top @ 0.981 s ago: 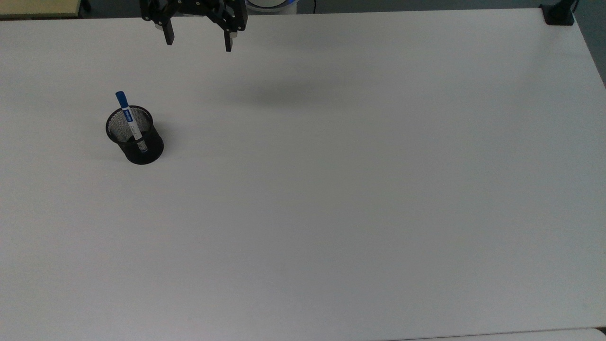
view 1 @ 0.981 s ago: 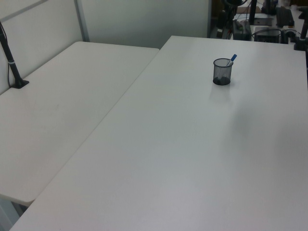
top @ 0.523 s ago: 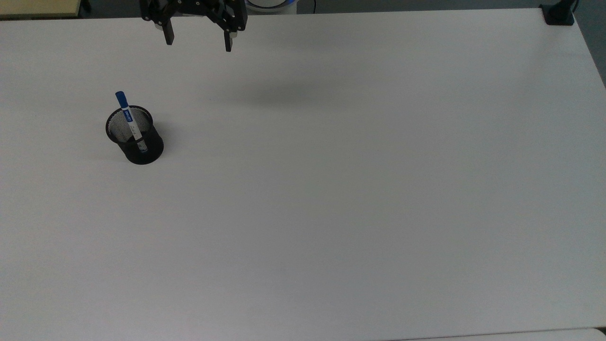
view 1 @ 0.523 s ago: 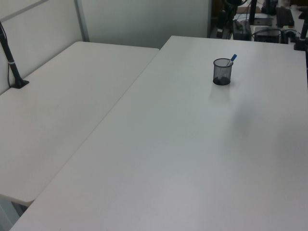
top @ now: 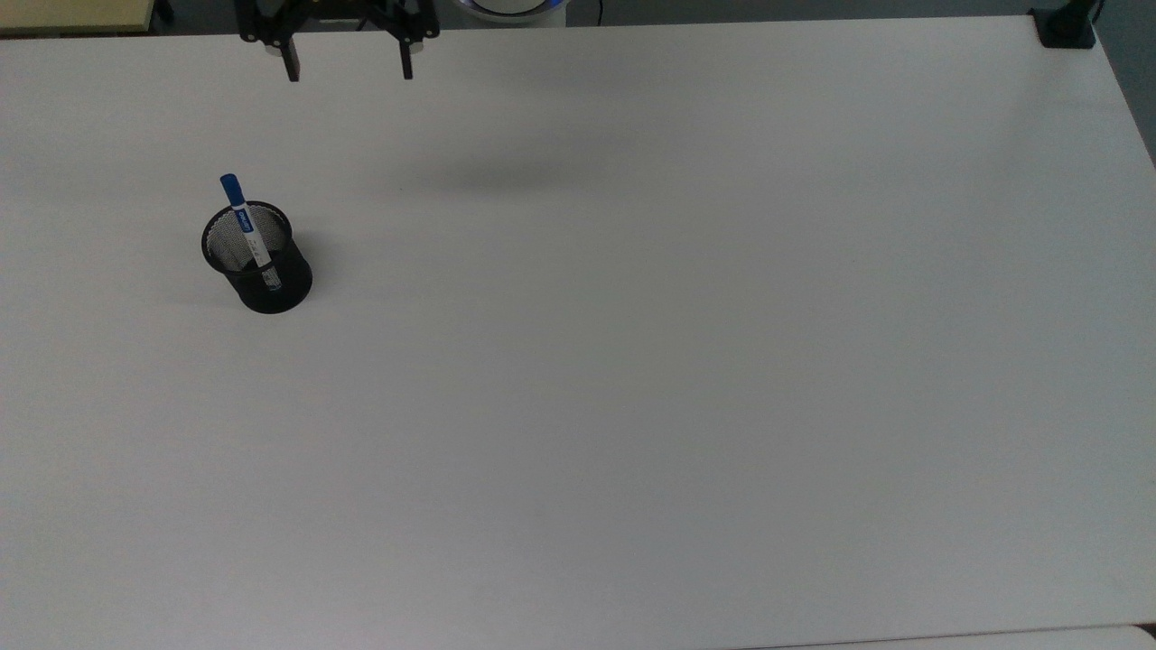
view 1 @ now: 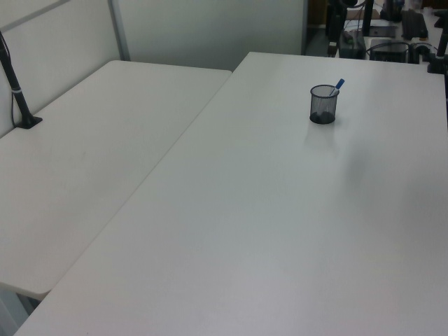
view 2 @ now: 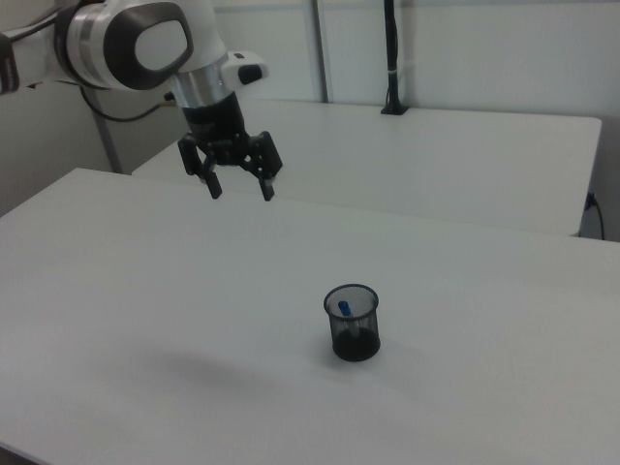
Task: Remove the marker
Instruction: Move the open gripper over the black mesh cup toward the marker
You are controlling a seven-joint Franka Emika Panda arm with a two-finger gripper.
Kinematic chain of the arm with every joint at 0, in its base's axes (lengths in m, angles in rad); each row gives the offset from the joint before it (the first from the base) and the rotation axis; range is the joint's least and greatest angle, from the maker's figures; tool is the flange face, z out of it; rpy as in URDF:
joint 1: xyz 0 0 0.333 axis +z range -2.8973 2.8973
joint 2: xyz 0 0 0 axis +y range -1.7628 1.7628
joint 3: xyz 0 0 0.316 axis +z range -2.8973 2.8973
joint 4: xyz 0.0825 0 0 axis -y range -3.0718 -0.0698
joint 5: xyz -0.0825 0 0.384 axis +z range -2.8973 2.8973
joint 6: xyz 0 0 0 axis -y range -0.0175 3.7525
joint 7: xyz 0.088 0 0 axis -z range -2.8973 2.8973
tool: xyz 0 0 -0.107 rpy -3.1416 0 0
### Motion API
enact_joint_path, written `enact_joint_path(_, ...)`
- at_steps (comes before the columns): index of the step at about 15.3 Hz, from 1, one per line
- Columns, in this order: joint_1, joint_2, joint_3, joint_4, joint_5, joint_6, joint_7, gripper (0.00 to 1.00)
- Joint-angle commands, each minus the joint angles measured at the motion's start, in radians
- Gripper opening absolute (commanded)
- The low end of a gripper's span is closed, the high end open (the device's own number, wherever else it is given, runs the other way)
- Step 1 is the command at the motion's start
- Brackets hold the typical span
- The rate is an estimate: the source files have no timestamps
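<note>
toward top view's left, end effector (top: 348, 70) shifted

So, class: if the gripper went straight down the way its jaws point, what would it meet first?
Most likely bare table. The gripper hangs open, apart from the mesh cup holding the marker; depth is uncertain.

Soft, even overhead light leaves the white table (top: 632, 361) dim and greyish, without glare. A diffuse shadow patch lies right of the black mesh cup (top: 257, 257) in the top view (faint, blurred edges). The cup casts only a weak shadow beside its base.
</note>
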Motion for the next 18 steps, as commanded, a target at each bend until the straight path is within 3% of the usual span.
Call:
enact_joint_path(1,-0.024,0.025,-0.020,-0.011,-0.108,-0.021,-0.082,1.00)
enact_joint_path(5,-0.067,0.065,-0.040,-0.094,-0.215,0.169,-0.074,1.00)
enact_joint_path(8,-0.069,0.091,-0.102,-0.129,-0.219,0.291,-0.082,1.00)
enact_joint_path(14,-0.069,0.154,-0.129,-0.175,-0.260,0.331,-0.076,0.99)
enact_joint_path(18,-0.069,0.175,-0.130,-0.227,-0.259,0.441,-0.038,0.97)
